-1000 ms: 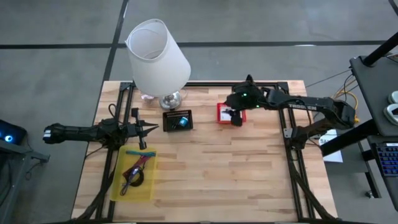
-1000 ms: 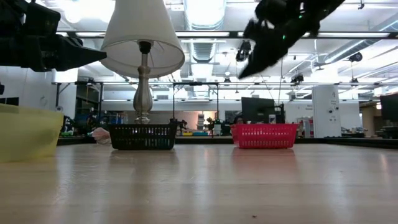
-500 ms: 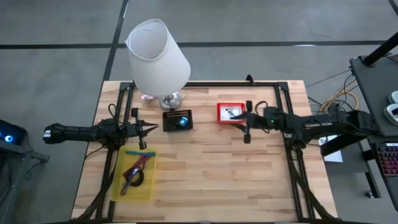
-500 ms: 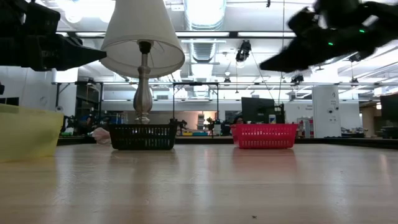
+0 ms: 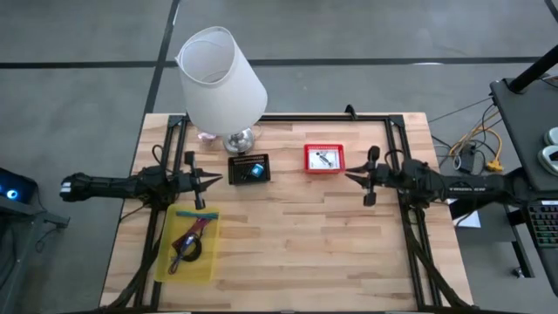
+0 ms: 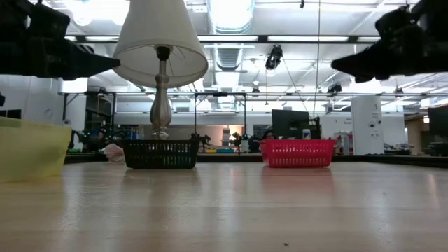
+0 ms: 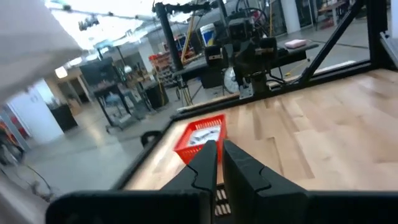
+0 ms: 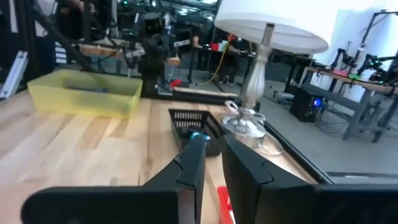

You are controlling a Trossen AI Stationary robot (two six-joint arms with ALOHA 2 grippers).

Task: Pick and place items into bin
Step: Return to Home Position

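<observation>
Three small bins stand on the wooden table. The red bin [image 5: 307, 159] holds a white packet [image 5: 326, 160] and small dark pieces. The black bin [image 5: 235, 169] holds a teal thing [image 5: 256, 169]. The yellow bin [image 5: 206, 262] near the left edge holds a maroon strap [image 5: 193, 232] and a black coiled cable [image 5: 185, 255]. My left gripper [image 5: 218, 180] hangs level at the left, shut and empty, above the yellow bin's far end. My right gripper [image 5: 349, 177] hangs level near the right frame, just right of the red bin, with a narrow gap between its fingers [image 8: 191, 163] and nothing in it.
A big white lamp [image 5: 222, 78] stands at the table's far left, its base [image 5: 237, 139] just behind the black bin. A black metal frame [image 5: 405, 218] runs along the table's left, far and right sides. Bare wood lies across the middle and near half.
My right gripper has drawn back from above the red bin toward the table's right edge. It has tipped from slanting down to level. The left arm has kept still.
</observation>
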